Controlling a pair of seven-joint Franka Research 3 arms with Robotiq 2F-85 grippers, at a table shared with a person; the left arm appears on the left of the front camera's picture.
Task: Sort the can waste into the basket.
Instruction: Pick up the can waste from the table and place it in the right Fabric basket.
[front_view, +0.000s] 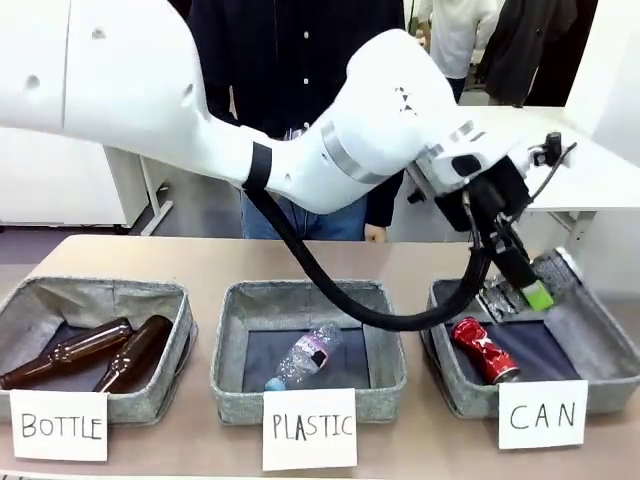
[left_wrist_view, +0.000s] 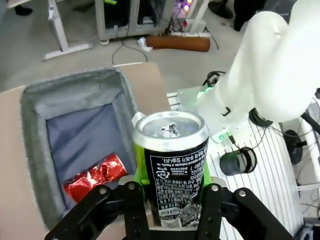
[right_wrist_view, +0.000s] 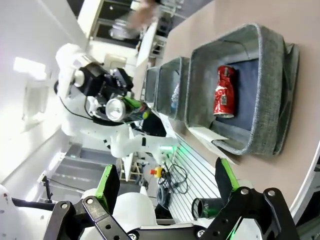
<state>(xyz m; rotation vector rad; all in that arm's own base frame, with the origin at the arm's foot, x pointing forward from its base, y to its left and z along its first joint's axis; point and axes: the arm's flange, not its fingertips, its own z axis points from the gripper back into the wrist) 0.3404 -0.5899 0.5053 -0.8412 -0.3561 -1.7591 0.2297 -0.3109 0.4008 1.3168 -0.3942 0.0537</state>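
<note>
Dark can (left_wrist_view: 172, 165): light, thin-walled, slick; clamped by its sides in the left gripper (left_wrist_view: 172, 212), above the basket's (front_view: 455, 385) 1 o'clock corner.
Red can (front_view: 484, 349): crushed, lying on the basket floor.
Right gripper (right_wrist_view: 167, 182): spread wide, holding nothing.
Surface: soft fabric bin on tan table (front_view: 200, 260).
Room: a person (front_view: 290, 60) at 12 o'clock.

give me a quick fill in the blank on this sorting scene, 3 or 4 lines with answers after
1. The left gripper is shut on a dark ____.
2. The crushed red can lies in the basket whose card reads ____.
3. The two brown bottles lie in the basket carded ____.
4. The right gripper holds nothing; it is ____.

Missing words: can; CAN; BOTTLE; open
</note>
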